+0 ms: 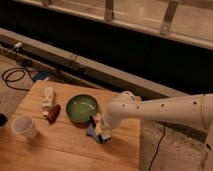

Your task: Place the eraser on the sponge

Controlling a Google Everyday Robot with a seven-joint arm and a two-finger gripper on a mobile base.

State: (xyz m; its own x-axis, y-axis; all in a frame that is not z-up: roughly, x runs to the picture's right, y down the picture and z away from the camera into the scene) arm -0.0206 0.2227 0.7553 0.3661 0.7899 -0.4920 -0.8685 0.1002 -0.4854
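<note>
Gripper (pixel 100 129) low over the sponge (pixel 92 133), right of the green bowl (pixel 81 108).
The eraser (pixel 94 121) is half hidden at the gripper, just above the sponge; the gripper is wide open. The wooden table (pixel 60 150) is cut off at the near edge.

Items counted on one wooden table (pixel 55 152):
- Green bowl (pixel 82 108): one, near table centre.
- White cup (pixel 24 126): one, at the bowl's 8 o'clock.
- White bottle (pixel 48 97): one, at the bowl's 10 o'clock.
- Dark red object (pixel 54 113): one, at the bowl's 9 o'clock, just beside the bottle.
- Sponge (pixel 92 132), light blue: one, at the bowl's 5 o'clock.
- Eraser (pixel 94 121): one, at the sponge's 12 o'clock.
- Robot arm (pixel 160 109): one, bearing one gripper (pixel 101 129), which is at the bowl's 4 o'clock, over the sponge.

Off the table:
- Black cable coil (pixel 12 77): one, at the table's 10 o'clock.
</note>
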